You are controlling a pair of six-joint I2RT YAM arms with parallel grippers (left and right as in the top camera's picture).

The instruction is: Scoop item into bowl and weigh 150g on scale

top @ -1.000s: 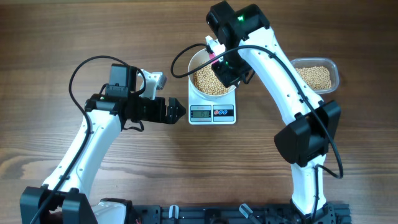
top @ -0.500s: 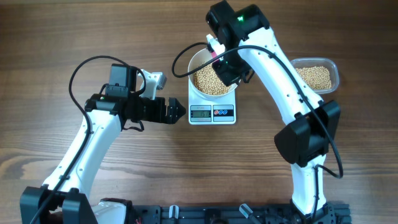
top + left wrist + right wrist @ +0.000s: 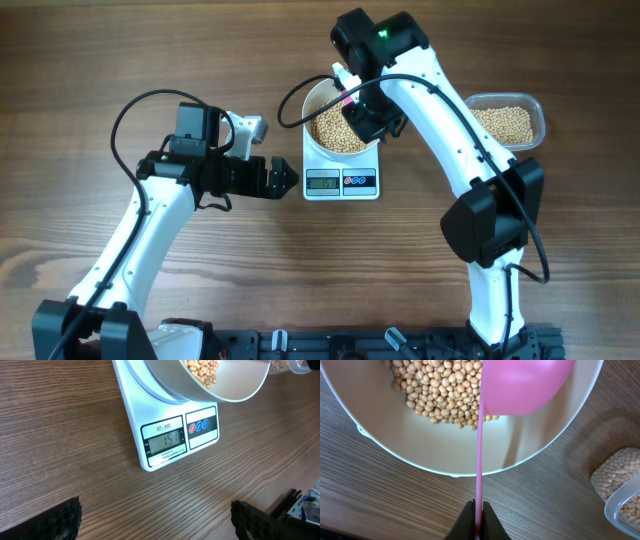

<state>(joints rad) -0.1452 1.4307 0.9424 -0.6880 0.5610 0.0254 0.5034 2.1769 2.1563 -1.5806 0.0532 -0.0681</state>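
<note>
Pink spoon point(image 3: 520, 385) clamped by its handle in the right gripper point(image 3: 479, 510), its long axis running straight out over the beans point(image 3: 440, 390) in the white bowl point(image 3: 445, 455) on the scale point(image 3: 165, 435). Left gripper point(image 3: 283, 178) wide, empty, just left of the scale.

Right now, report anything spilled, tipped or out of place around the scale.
Nothing stands out. The beans sit inside the bowl, the bowl rests on the scale, and no loose beans show on the table. The right gripper holds the pink spoon over the bowl; the display reads 151.
</note>
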